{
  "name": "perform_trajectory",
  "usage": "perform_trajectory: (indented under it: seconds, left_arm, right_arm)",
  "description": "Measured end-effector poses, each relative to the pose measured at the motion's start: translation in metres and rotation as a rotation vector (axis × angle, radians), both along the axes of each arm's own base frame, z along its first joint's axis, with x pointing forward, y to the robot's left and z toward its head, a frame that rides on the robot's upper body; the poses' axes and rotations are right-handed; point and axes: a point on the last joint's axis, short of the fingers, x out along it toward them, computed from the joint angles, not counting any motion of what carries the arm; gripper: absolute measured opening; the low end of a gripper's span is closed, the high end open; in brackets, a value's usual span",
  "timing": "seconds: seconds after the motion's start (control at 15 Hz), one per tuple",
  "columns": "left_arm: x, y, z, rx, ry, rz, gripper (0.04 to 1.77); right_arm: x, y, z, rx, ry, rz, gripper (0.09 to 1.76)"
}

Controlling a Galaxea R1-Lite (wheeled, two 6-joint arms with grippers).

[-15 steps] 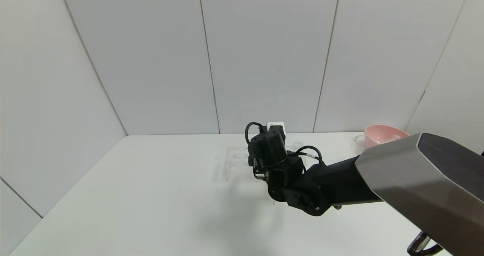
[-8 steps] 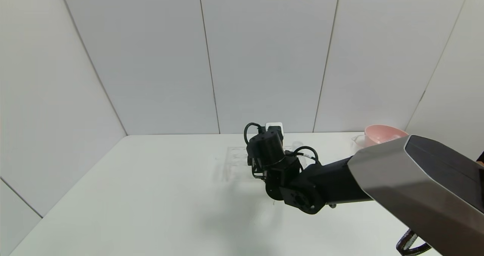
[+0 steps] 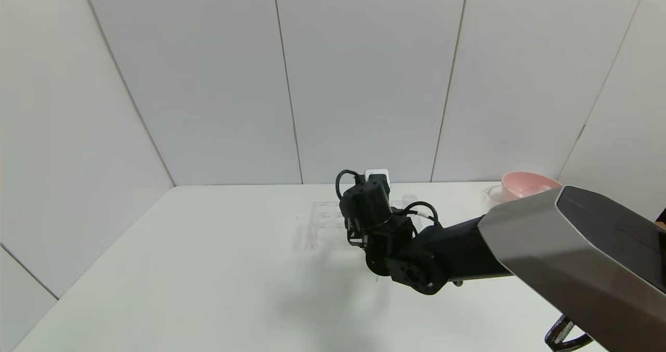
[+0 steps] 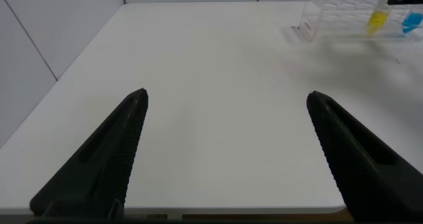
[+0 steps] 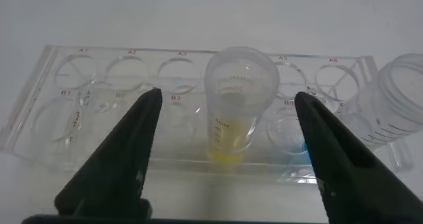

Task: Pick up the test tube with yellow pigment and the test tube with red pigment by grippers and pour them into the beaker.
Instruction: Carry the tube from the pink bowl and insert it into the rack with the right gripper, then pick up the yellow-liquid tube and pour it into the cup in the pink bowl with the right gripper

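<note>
The test tube with yellow pigment [image 5: 234, 112] stands upright in a clear rack [image 5: 99, 112], a little yellow liquid at its bottom. My right gripper [image 5: 228, 97] is open, one finger on each side of this tube and clear of its wall. The head view shows the right arm's wrist [image 3: 372, 206] over the rack [image 3: 322, 222] at the table's middle back. A small clear beaker [image 3: 492, 191] sits beside the pink bowl. The test tube with red pigment is out of view. My left gripper [image 4: 228, 97] hangs open and empty over bare table near the front edge.
A tube with blue liquid [image 5: 294, 141] sits two holes over from the yellow one. At the rack's right end is the blue tube's clear, ridged rim [image 5: 396, 98]. The pink bowl [image 3: 528, 183] is at the back right corner.
The right arm has shifted slightly left toward the rack and then held still. Nothing has been lifted.
</note>
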Motion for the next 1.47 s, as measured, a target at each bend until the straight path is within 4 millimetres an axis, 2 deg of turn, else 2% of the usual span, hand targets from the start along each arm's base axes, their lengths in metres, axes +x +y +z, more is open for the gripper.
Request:
perform_trajectory:
  seconds: [0.13, 0.33, 0.4, 0.47, 1.0, 1.47]
  left_arm:
    - [0.0, 0.0, 0.0, 0.0, 0.0, 0.0, 1.72]
    - [0.0, 0.0, 0.0, 0.0, 0.0, 0.0, 1.72]
    - [0.0, 0.0, 0.0, 0.0, 0.0, 0.0, 1.72]
    - [0.0, 0.0, 0.0, 0.0, 0.0, 0.0, 1.72]
    - [0.0, 0.0, 0.0, 0.0, 0.0, 0.0, 1.72]
    - [0.0, 0.0, 0.0, 0.0, 0.0, 0.0, 1.72]
  right_arm:
    - [0.0, 0.0, 0.0, 0.001, 0.0, 0.0, 1.12]
    - [-0.001, 0.0, -0.001, -0.001, 0.002, 0.001, 0.79]
    - [-0.001, 0.0, -0.001, -0.004, 0.003, 0.001, 0.55]
    - [-0.001, -0.001, -0.001, -0.003, 0.003, 0.0, 0.49]
    - [-0.001, -0.001, 0.001, -0.001, 0.0, 0.0, 0.49]
    - [-0.009, -0.006, 0.044, 0.038, -0.069, 0.012, 0.49]
